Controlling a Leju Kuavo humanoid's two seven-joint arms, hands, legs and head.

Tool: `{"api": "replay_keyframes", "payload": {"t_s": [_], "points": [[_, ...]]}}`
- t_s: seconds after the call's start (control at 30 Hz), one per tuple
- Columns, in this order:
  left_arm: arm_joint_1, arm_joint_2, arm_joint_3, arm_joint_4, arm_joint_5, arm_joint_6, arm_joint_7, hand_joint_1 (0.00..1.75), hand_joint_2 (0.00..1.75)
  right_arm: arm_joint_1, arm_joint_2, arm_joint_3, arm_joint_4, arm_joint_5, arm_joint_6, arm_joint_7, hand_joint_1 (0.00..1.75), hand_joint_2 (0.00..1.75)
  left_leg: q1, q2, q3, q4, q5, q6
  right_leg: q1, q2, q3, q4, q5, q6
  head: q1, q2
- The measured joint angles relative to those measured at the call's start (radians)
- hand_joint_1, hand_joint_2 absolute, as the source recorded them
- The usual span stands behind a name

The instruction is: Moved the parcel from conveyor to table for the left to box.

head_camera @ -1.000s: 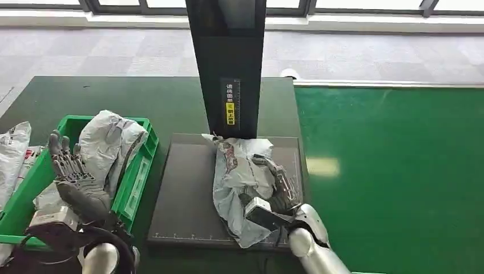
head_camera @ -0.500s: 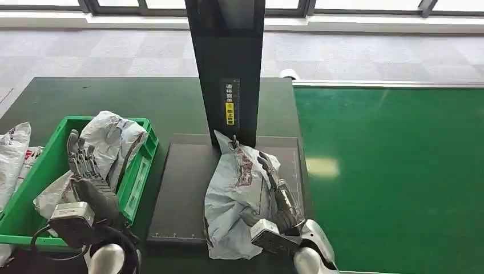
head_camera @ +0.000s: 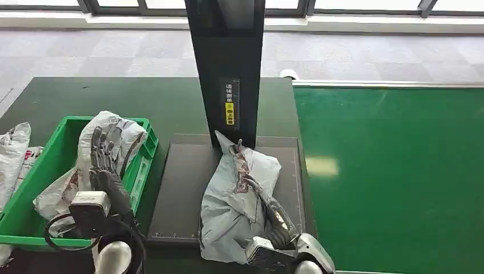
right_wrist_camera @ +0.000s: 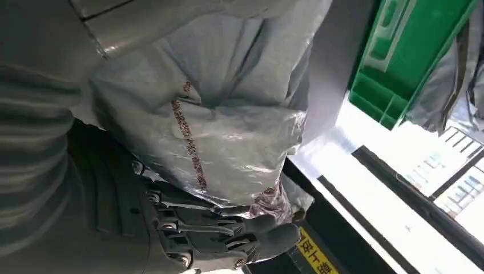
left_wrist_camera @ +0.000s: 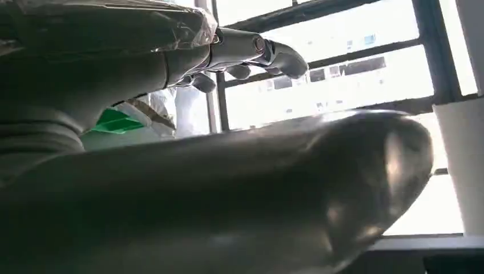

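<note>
The grey plastic parcel (head_camera: 234, 197) lies crumpled on the dark weighing plate (head_camera: 182, 182) at the foot of a black post (head_camera: 228, 68). My right hand (head_camera: 275, 220) holds the parcel by its near right side, dark fingers laid along it. In the right wrist view the parcel (right_wrist_camera: 228, 131) sits between the thumb and the fingers (right_wrist_camera: 228, 240). My left hand (head_camera: 105, 168) is raised over the right side of the green bin (head_camera: 144, 162), its fingers (left_wrist_camera: 251, 51) stretched out and holding nothing.
The green bin holds another grey parcel (head_camera: 114, 134). White bags (head_camera: 12, 154) lie left of the bin on the dark table. The green conveyor belt (head_camera: 394, 171) runs along the right. The black post stands close behind the plate.
My right hand has drawn back toward me, and the parcel has turned and slid nearer with it. My left hand has moved right, from the bin's left part toward its right wall.
</note>
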Motion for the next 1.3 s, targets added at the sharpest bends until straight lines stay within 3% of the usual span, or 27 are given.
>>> {"api": "replay_keyframes", "payload": {"t_s": [0.2,0.37,0.5,0.53,0.83,1.3], "points": [[-0.016,0.003,-0.041,0.045,-0.091,-0.025,0.03,0.0,0.0,0.045,-0.029,0.005,-0.083,0.001,-0.003,0.006,0.0,1.75,0.0,0.0,0.0,0.0,0.0,0.0,0.0,0.001,0.0,0.0,0.0,0.0,0.0,0.0],[-0.031,0.025,-0.113,0.107,-0.233,-0.29,0.087,0.0,0.0,0.071,-0.041,-0.006,-0.176,-0.082,-0.045,-0.158,0.0,1.75,0.0,0.0,0.0,0.0,0.0,0.0,0.0,0.0,0.0,0.0,0.0,0.0,0.0,0.0],[-0.047,0.029,-0.158,0.164,-0.259,-0.326,0.076,0.0,0.0,0.075,-0.047,-0.022,-0.237,-0.088,-0.028,-0.172,0.0,1.75,0.0,0.003,0.0,0.0,0.0,0.0,0.0,0.002,0.0,0.0,0.0,0.0,0.0,0.0],[-0.052,0.03,-0.162,0.174,-0.26,-0.327,0.075,0.0,1.75,0.077,-0.048,-0.024,-0.247,-0.088,-0.028,-0.172,0.0,1.75,0.0,0.003,0.0,0.0,0.0,0.0,0.0,0.002,0.0,0.0,0.0,0.0,0.0,0.0],[-0.12,0.036,-0.211,0.289,-0.372,-0.375,0.076,0.0,1.75,0.07,-0.051,-0.028,-0.274,-0.096,-0.011,-0.238,0.0,1.75,0.0,0.002,0.0,0.0,0.0,0.0,0.0,0.002,0.0,0.0,0.0,0.0,0.0,0.0],[-0.251,-0.008,-0.259,0.521,-0.506,-0.392,0.125,0.0,1.75,0.02,-0.05,-0.028,-0.276,-0.124,0.013,-0.276,0.0,1.75,0.0,0.002,0.0,0.0,0.0,0.0,0.0,0.002,0.0,0.0,0.0,0.0,0.0,0.0]]}}
